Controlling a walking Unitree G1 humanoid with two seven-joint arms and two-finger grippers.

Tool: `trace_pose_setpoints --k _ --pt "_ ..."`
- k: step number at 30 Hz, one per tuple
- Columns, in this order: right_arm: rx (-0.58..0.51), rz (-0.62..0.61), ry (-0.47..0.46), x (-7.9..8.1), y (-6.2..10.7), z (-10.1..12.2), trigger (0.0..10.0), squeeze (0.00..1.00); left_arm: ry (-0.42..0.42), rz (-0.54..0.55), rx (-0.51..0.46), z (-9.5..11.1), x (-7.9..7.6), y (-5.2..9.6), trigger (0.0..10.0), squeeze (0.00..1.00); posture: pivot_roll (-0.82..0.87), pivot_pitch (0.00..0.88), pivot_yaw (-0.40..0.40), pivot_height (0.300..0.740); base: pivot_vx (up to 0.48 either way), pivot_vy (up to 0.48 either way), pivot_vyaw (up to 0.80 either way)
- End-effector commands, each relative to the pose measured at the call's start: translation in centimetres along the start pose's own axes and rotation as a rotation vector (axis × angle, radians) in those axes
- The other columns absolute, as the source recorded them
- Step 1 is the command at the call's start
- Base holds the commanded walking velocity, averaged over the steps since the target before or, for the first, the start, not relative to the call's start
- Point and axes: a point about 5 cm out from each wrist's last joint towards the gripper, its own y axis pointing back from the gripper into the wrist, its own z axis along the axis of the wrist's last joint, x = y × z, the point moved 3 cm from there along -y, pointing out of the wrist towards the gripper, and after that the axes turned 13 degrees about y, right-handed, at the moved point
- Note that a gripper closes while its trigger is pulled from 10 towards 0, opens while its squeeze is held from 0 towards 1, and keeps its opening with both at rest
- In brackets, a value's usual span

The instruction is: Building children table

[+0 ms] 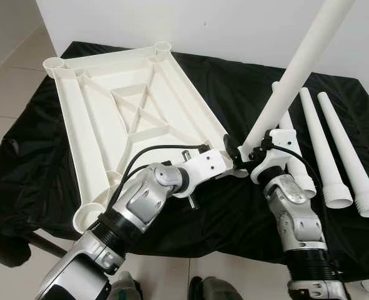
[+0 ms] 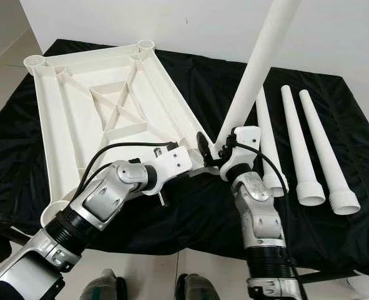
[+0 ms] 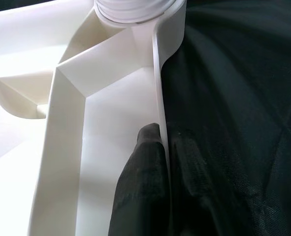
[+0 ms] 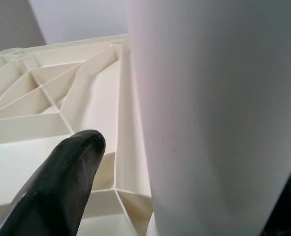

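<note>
Meanwhile, a white plastic tabletop (image 1: 128, 106) lies underside up on a black cloth (image 1: 234, 206), its ribs and corner sockets showing. The left gripper (image 3: 160, 162) is closed on the tabletop's side wall, one black finger (image 3: 143, 187) inside the rim and the other outside against the cloth, just short of the corner socket (image 3: 135, 10) ahead of the fingertips. The right gripper (image 1: 250, 153) is open around the lower end of a tapered white leg (image 1: 293, 75), which rises steeply and leans away from the fingers toward the wall behind. Its foot end stands at that same corner socket; whether it is fully seated cannot be told. In the right wrist view one finger (image 4: 61, 182) lies beside the leg's broad white surface, with the ribbed underside beyond.

Three spare legs (image 1: 334, 150) lie side by side on the cloth just past the right gripper, their wide ends toward the robot.

The parts look like hollow moulded plastic: light, stiff and smooth, so likely to slip under a loose hold. The leg seems best held low, near the socket, where the fingers can steer and press it. The thin tabletop wall offers a sure pinch for steadying, though it may flex if forced.
</note>
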Motion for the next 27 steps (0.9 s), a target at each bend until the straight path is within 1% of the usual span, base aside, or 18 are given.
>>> trace_pose_setpoints --k 1,2,4,7,11,13,14,16,21,27 --pt "0.0 0.103 0.005 0.7 0.4 -0.5 10.0 0.0 -0.017 -0.003 0.028 -0.7 -0.5 -0.5 10.0 0.0 -0.04 0.023 -0.057 0.74 0.0 0.0 0.0" --pt "0.0 0.103 0.005 0.7 0.4 -0.5 10.0 0.0 -0.017 -0.003 0.028 -0.7 -0.5 -0.5 10.0 0.0 -0.04 0.023 -0.057 0.74 0.0 0.0 0.0" --pt "0.004 0.153 0.035 0.4 0.7 -0.8 10.0 0.0 -0.018 -0.002 0.027 -0.7 -0.4 -0.5 10.0 0.0 -0.05 0.027 -0.052 0.74 0.0 0.0 0.0" --pt "0.028 0.174 0.071 -0.7 0.7 -1.7 10.0 0.0 -0.017 0.001 0.024 -0.5 -0.3 -0.5 10.0 0.0 -0.05 0.032 -0.051 0.74 0.0 0.0 0.0" --pt "0.032 0.174 0.066 -1.3 0.7 -2.0 10.0 0.0 -0.015 0.004 0.024 -0.5 -0.2 -0.4 10.0 0.0 -0.05 0.033 -0.049 0.74 0.0 0.0 0.0" --pt "0.027 0.2 0.06 -2.0 0.8 -2.3 10.0 0.0 -0.015 0.007 0.025 -0.5 0.0 -0.4 10.0 0.0 -0.04 0.034 -0.045 0.74 0.0 0.0 0.0" --pt "0.027 0.2 0.06 -2.0 0.8 -2.3 10.0 0.0 -0.015 0.007 0.025 -0.5 0.0 -0.4 10.0 0.0 -0.04 0.034 -0.045 0.74 0.0 0.0 0.0" --pt "0.031 0.219 0.056 -2.7 0.8 -2.6 10.0 0.0 -0.016 0.008 0.025 -0.5 0.0 -0.3 10.0 0.0 -0.04 0.036 -0.043 0.74 0.0 0.0 0.0" --pt "0.023 0.239 0.063 -3.7 0.4 -2.5 10.0 0.0 -0.017 0.007 0.025 -0.4 0.1 -0.3 10.0 0.0 -0.04 0.038 -0.04 0.74 0.0 0.0 0.0" --pt "0.006 0.247 0.08 -4.3 -0.1 -2.4 10.0 0.0 -0.017 0.007 0.026 -0.5 0.1 -0.3 10.0 0.0 -0.04 0.04 -0.039 0.74 0.0 0.0 0.0"
